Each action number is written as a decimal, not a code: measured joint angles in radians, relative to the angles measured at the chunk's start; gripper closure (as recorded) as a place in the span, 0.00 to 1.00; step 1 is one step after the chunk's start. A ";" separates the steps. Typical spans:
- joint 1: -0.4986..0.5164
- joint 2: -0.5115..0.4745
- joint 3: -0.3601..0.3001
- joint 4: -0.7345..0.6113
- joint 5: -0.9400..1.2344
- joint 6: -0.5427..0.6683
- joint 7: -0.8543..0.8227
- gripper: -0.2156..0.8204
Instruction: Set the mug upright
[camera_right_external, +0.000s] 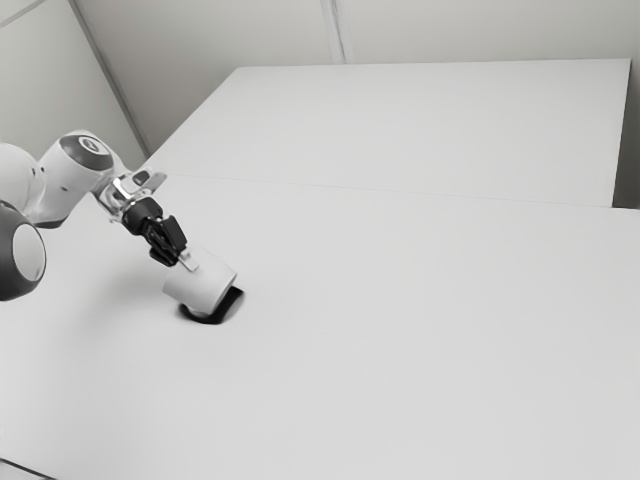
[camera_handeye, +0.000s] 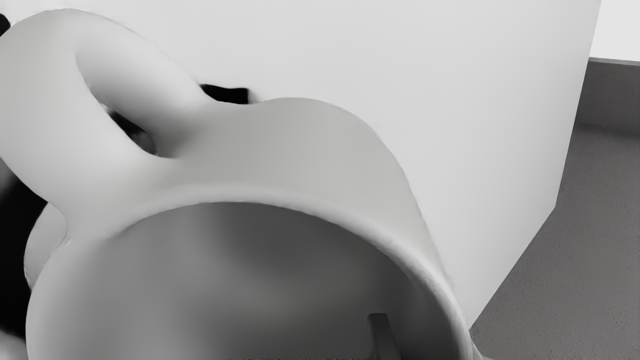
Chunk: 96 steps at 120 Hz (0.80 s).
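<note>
Tilted mug (camera_right_external: 203, 282) at gripper (camera_right_external: 177, 258); grip indeterminable.
Wrist view: open mouth, looped handle (camera_handeye: 35, 100); exterior view: arm (camera_right_external: 65, 180).

Mug (camera_right_external: 204, 284) toward the exterior view's left, gripper (camera_right_external: 183, 258) at its rim, table (camera_right_external: 420, 320) beneath both

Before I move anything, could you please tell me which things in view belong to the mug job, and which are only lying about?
For the job:
mug, tilted
hand, at the mug's rim

Apparently not for the job:
thin dark line, maybe a cable, in the exterior view's lower left corner
dark patch beneath the mug, possibly only shadow
</note>
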 joint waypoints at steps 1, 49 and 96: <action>0.000 0.000 0.000 0.000 0.000 0.000 0.000 0.88; -0.081 -0.242 0.012 -0.169 0.084 0.095 -0.001 0.96; -0.293 -0.545 -0.070 -0.491 0.595 0.462 -0.129 0.97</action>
